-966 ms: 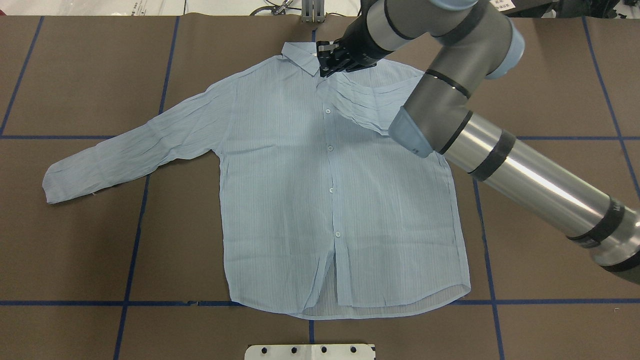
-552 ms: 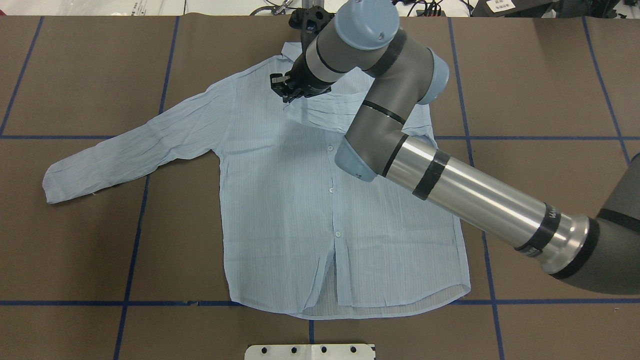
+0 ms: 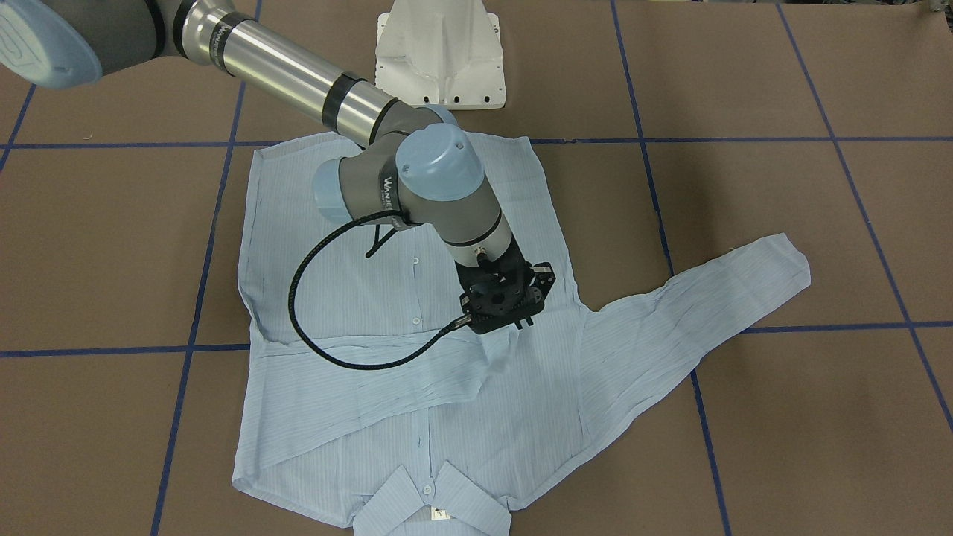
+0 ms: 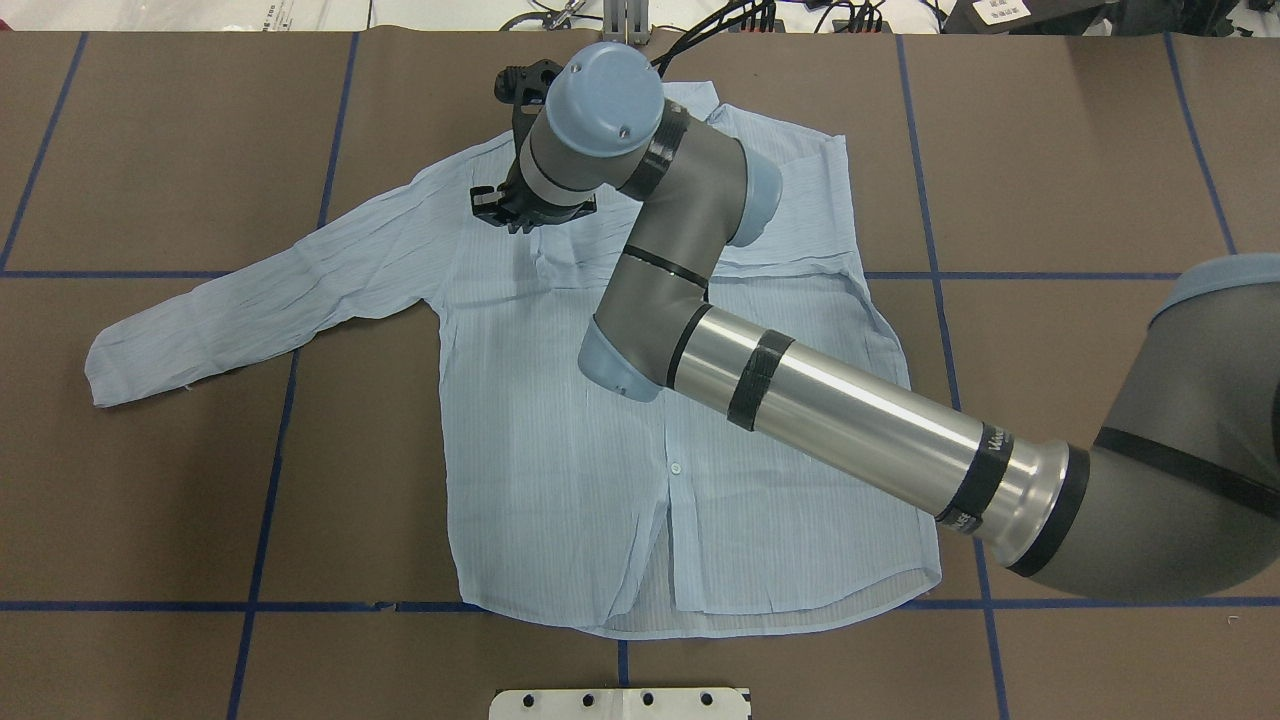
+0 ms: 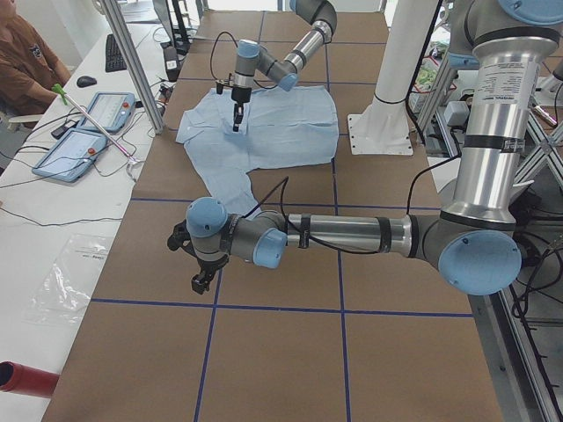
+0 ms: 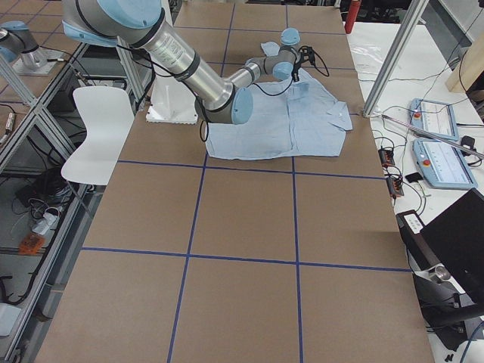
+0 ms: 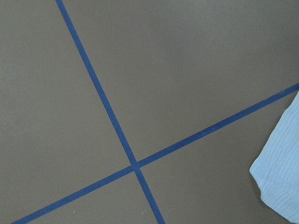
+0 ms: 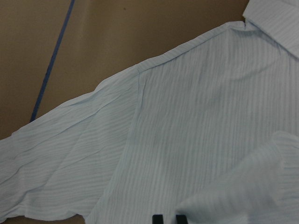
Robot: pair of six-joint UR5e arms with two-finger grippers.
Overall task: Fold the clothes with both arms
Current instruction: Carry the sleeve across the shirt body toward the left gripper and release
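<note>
**Front-facing view:** the pale-blue striped shirt lies flat and buttons-up on the brown table, with its collar toward the operators' side. The right arm reaches across it, and the right gripper points down over the chest. The folded sleeve lies across the chest and its end rises to the gripper. From this I judge the jaws are just starting to open to let go of the cuff, with this sleeve laid over as a first fold. The outstretched sleeve lies flat on the robot's left.

**Overhead view:** the right gripper sits over the shirt's right shoulder, on the far side of the table, and the wrist hides its fingers. The shirt body lies square to the blue tape lines, probably so the folds run straight.

**Left side view:** the near left arm lies low over bare table. The left gripper hangs near the outstretched sleeve's end, and I cannot tell how its jaws stand.

**Right side view:** the shirt lies at the far end of the table, beside the white pedestal base.

**Left wrist view:** a tape crossing fills the view, with the sleeve's cuff at the right edge. This suggests the left arm waits beside that sleeve.

**Right wrist view:** two black fingertips stand close together at the bottom edge, and the folded sleeve's cloth lies just beside them.
</note>
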